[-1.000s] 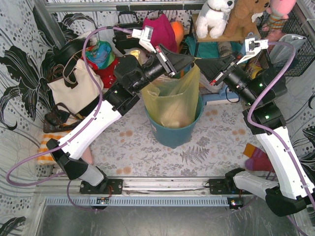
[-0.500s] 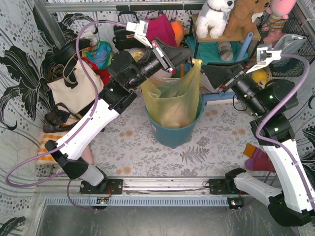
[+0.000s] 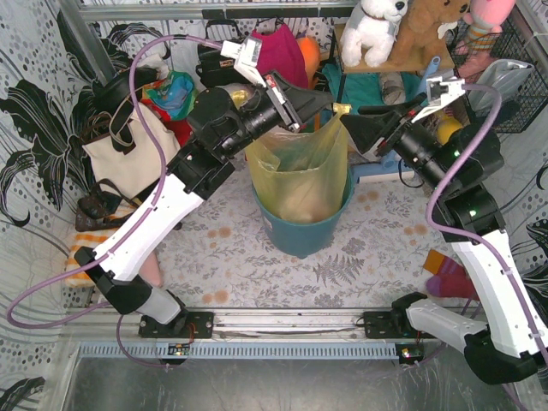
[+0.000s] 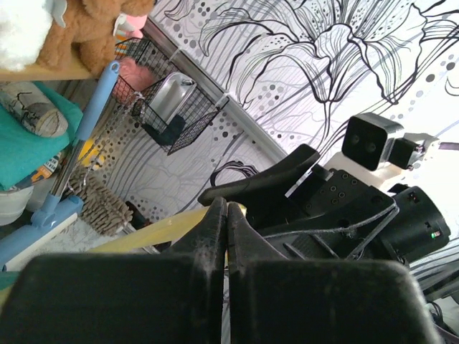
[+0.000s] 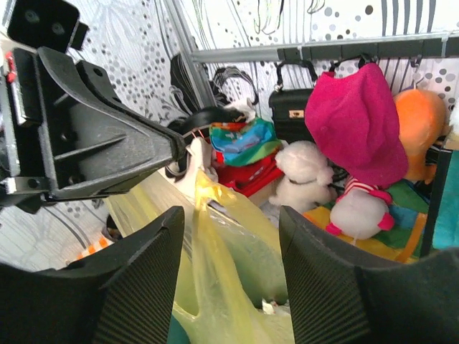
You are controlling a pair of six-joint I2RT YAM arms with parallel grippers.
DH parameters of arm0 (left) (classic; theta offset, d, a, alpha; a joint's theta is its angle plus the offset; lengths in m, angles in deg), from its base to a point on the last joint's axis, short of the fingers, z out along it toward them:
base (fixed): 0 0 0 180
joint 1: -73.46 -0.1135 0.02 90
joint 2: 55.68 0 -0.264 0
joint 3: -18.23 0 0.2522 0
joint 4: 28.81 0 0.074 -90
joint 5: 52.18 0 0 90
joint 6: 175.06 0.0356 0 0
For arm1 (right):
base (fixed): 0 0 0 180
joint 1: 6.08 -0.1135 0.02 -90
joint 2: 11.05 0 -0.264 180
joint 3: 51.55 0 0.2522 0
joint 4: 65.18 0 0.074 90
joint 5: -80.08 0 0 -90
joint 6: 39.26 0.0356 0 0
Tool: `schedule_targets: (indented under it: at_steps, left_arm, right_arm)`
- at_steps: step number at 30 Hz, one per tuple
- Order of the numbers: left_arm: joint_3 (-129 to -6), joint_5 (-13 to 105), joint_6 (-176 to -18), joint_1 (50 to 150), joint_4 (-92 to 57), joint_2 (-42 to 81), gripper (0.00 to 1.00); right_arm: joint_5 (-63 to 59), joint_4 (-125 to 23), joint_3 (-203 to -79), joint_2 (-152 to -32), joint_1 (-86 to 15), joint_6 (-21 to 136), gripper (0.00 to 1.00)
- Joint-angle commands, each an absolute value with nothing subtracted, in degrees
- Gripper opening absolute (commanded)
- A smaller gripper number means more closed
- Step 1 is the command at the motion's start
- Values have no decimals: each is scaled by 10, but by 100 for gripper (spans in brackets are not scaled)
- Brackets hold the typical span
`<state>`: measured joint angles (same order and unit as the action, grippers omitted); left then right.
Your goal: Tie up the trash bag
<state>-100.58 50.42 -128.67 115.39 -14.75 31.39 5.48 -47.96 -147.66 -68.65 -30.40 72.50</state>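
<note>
The trash bag (image 3: 300,167), translucent yellow-green, stands in a teal bin (image 3: 300,235) with pale crumpled stuff showing low inside. My left gripper (image 3: 329,91) is shut on the bag's raised rim at the far right corner, pulling it up into a peak. In the left wrist view the yellow film (image 4: 143,236) runs into the closed left gripper (image 4: 226,208). My right gripper (image 3: 358,128) hangs open just right of that peak. In the right wrist view the right gripper (image 5: 231,215) straddles the stretched bag flap (image 5: 215,244) without touching it.
A cream tote bag (image 3: 128,150) hangs at the left. Plush toys (image 3: 377,30) sit on a shelf at the back, beside a pink hat (image 3: 278,51). A wire basket (image 3: 505,77) is on the right wall. A red sock (image 3: 445,276) lies at the right.
The right gripper has opened, let go of the bag's corner and drawn back slightly to the right. The left gripper still holds the rim up, almost where it was.
</note>
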Motion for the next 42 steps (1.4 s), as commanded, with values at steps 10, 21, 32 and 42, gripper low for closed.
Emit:
schedule_targets:
  at_steps: [10, 21, 32, 42]
  left_arm:
    - [-946, 496, -1287, 1151, -140, 265, 20]
    - [-932, 542, -1339, 1150, -222, 287, 37]
    - [-906, 587, -1414, 1119, -309, 299, 48]
    - [-911, 590, -1410, 1119, -300, 294, 51]
  right_arm:
    - [81, -501, -1519, -717, -306, 710, 0]
    - [109, -562, -1484, -704, -306, 732, 0]
    - [119, -595, -1468, -696, -306, 743, 0]
    - [124, -641, -1476, -708, -306, 752, 18]
